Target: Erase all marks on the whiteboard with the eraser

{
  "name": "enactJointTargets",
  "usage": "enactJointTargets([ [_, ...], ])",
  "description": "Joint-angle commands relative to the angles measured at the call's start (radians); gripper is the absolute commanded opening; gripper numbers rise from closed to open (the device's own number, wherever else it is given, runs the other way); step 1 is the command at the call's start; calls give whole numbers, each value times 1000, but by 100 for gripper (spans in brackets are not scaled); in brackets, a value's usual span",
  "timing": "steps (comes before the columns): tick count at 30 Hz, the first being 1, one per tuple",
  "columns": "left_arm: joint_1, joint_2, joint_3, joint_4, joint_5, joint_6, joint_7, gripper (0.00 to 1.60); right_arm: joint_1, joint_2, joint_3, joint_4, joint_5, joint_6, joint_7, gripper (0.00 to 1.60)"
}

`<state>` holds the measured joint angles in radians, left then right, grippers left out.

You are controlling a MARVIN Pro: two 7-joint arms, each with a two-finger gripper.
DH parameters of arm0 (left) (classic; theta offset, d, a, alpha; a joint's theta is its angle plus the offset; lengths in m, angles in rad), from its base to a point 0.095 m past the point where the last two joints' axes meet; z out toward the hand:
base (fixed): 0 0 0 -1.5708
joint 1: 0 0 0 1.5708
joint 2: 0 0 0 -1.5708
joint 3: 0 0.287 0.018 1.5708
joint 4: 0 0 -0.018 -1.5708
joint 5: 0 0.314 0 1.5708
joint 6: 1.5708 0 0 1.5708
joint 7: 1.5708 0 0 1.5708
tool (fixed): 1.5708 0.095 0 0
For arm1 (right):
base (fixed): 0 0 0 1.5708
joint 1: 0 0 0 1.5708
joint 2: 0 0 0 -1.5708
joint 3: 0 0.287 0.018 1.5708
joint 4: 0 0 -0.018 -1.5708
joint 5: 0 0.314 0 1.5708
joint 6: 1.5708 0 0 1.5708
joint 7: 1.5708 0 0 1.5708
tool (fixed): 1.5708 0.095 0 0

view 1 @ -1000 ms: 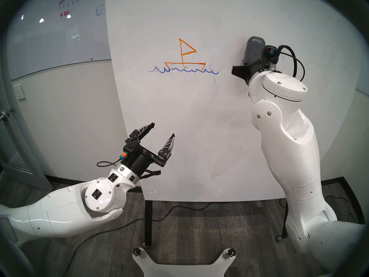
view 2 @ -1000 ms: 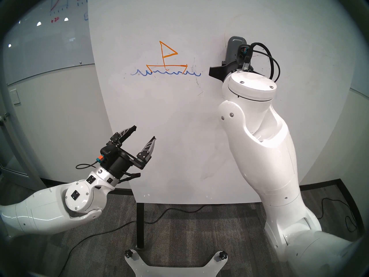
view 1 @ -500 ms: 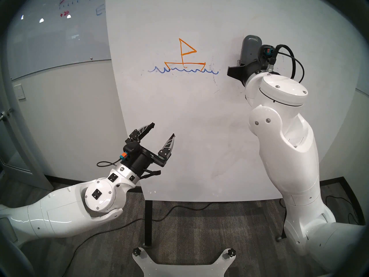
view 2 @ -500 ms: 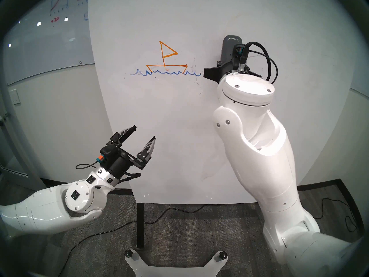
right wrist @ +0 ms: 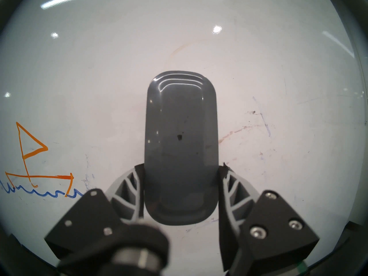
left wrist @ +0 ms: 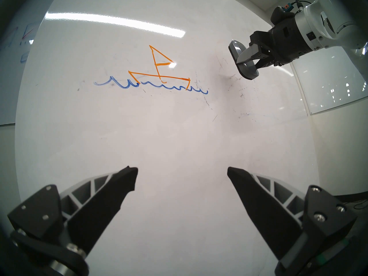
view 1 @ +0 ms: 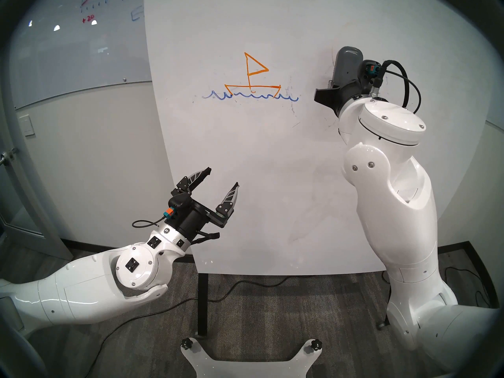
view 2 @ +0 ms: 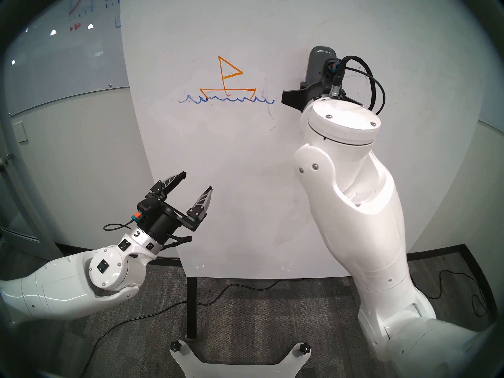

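Closest in, the left hand hangs low in front of the whiteboard, fingers spread wide with nothing between them. Higher up on the right, the right hand is pinching the eraser by its long sides, the grey block standing upright against the board. Left of it, apart from the eraser, sit the marks: the orange sailboat riding the blue wavy line. Faint scratchy strokes dot the board near the eraser.
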<state>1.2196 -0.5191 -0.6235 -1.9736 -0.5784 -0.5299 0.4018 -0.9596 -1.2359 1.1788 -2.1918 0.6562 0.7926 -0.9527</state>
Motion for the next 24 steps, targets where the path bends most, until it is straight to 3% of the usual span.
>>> enactJointTargets([
  [1, -9, 0, -9, -8, -1, -7, 0, 160, 7, 12, 4, -17, 0, -7, 16, 0],
  [24, -9, 1, -9, -8, -1, -7, 0, 160, -13, 35, 7, -15, -12, -19, 45, 0],
])
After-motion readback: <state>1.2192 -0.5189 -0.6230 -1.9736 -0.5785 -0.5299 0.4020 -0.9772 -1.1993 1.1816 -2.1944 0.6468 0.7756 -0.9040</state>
